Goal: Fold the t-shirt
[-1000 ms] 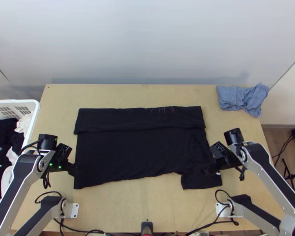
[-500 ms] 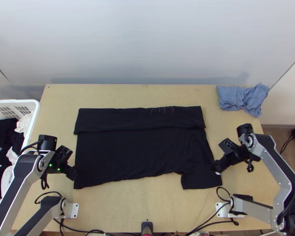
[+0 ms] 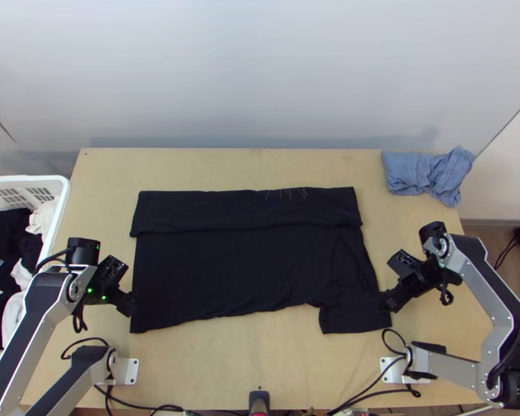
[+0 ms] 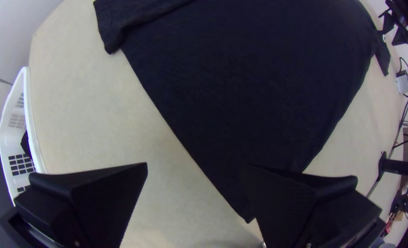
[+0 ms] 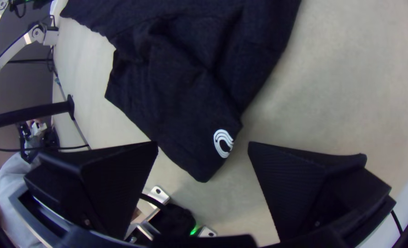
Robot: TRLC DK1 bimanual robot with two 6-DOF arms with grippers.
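The black t-shirt [image 3: 239, 267] lies flat mid-table, its far part folded over in a long band, with one sleeve [image 3: 353, 312] sticking out at the near right. My left gripper [image 3: 130, 304] is at the shirt's near left corner. In the left wrist view, my left gripper [image 4: 197, 183] stands open with the corner between and under its fingers. My right gripper [image 3: 388, 303] is beside the sleeve's right edge. In the right wrist view, my right gripper [image 5: 203, 156] is open above the sleeve end [image 5: 185, 133], which bears a white logo [image 5: 223, 143].
A white basket [image 3: 57, 208] with black and white clothes stands off the table's left edge. A crumpled blue cloth [image 3: 426, 173] lies at the far right corner. A black post [image 3: 258, 399] rises at the near edge's middle.
My right gripper has moved right from over the sleeve to its edge, mostly before the half-second frame. The left arm and the shirt look unchanged.
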